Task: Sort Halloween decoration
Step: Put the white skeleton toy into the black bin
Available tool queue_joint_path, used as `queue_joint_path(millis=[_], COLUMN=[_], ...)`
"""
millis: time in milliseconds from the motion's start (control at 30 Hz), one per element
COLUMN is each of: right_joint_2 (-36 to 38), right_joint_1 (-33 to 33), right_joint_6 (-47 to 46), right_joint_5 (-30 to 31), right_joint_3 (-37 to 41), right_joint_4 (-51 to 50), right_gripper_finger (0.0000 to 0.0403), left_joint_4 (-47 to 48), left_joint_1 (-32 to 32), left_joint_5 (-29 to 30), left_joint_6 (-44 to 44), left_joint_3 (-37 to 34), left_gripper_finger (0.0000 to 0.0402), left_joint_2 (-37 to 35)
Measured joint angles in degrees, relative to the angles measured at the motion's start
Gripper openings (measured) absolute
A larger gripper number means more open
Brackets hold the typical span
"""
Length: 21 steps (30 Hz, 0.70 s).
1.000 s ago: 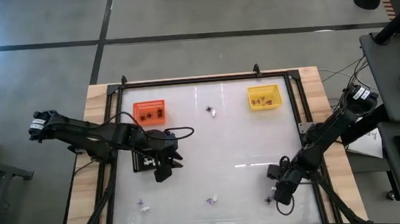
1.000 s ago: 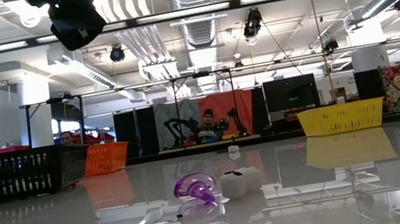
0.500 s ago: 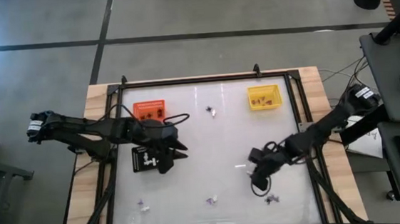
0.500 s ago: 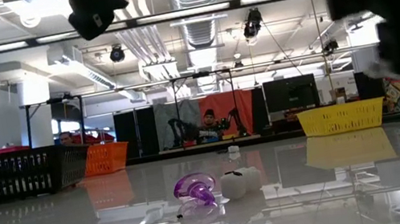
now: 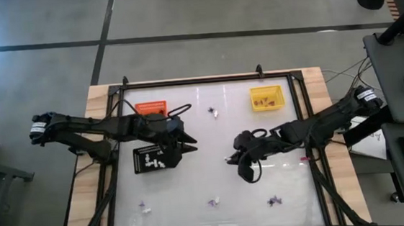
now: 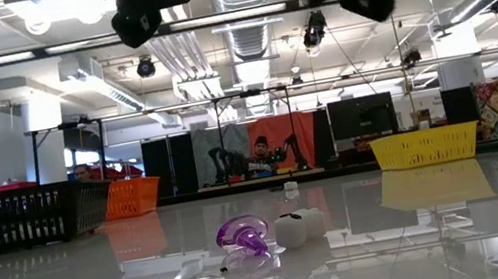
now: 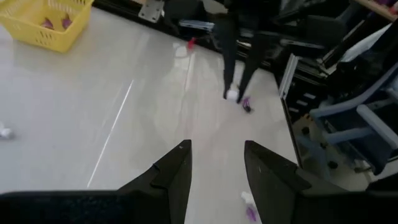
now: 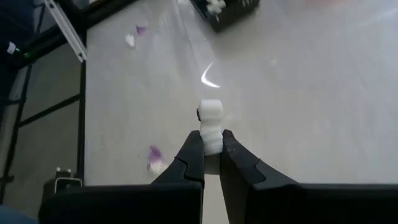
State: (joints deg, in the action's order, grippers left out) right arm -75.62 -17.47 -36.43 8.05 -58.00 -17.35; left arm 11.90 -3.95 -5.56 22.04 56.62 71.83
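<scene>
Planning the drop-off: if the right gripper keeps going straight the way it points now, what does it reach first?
Probably the black tray. The right gripper, shut on a white trinket, points across bare table toward that tray, where the left gripper hangs open. Height is unclear, so it may pass above.

high: straight down | low: table-level — wrists: close, forward — all share table

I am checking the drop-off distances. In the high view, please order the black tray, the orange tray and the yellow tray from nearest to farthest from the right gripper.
From the right gripper:
1. Yellow tray, at the far edge, right.
2. Black tray, on the left, beside the left gripper.
3. Orange tray, far-left corner.
</scene>
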Motion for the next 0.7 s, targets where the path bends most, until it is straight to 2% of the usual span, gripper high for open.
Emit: queue_joint_path(millis=[533,700], right_joint_2=[-13.3,-16.2], right_joint_1=[3.4,4.9], right_joint_6=[13.6,14.8], right_joint_5=[1.1,1.1], right_joint_3=[-19.4,-23.6], right_joint_4=[-3.5,-3.7], right_gripper_finger=[0.0013,0.0013], left_joint_4=[-2.9,-2.9], left_joint_1=[0.1,0.1], left_joint_5=[-4.5,-5.4], left_joint_6=[0.5,0.7], left_joint_3=[0.0,0.0], left_gripper_finger=[0.013,0.013], left_joint_2=[0.5,0.5])
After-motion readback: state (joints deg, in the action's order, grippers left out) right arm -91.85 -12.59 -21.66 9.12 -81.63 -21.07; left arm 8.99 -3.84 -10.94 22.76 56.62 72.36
